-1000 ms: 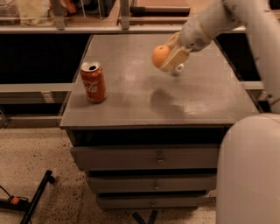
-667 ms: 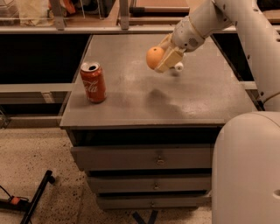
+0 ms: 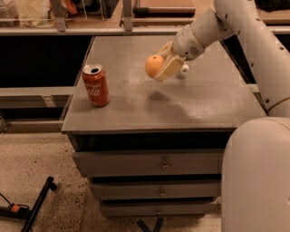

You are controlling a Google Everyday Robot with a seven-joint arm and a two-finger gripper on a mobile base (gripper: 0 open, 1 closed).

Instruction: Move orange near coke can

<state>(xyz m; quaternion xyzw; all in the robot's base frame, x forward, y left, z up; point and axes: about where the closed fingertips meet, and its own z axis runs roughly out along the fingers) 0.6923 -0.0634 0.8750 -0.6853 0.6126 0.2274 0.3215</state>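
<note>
The orange (image 3: pixel 153 65) is a small round fruit held in my gripper (image 3: pixel 159 66), lifted above the grey tabletop (image 3: pixel 190 99) near its middle; its shadow falls on the surface just below. The gripper's pale fingers (image 3: pixel 168 68) are shut around the orange, with the white arm reaching in from the upper right. The coke can (image 3: pixel 95 85), red with white script and a silver top, stands upright near the table's front left corner, well to the left of the orange and apart from it.
The table is a grey cabinet with drawers (image 3: pixel 163 165) below its front edge. Shelving with clutter (image 3: pixel 68 11) runs along the back. My white base (image 3: pixel 256 176) fills the lower right. A black stand (image 3: pixel 34 206) lies on the speckled floor at lower left.
My gripper has carried the orange leftward over the table, toward the coke can. The can has not moved.
</note>
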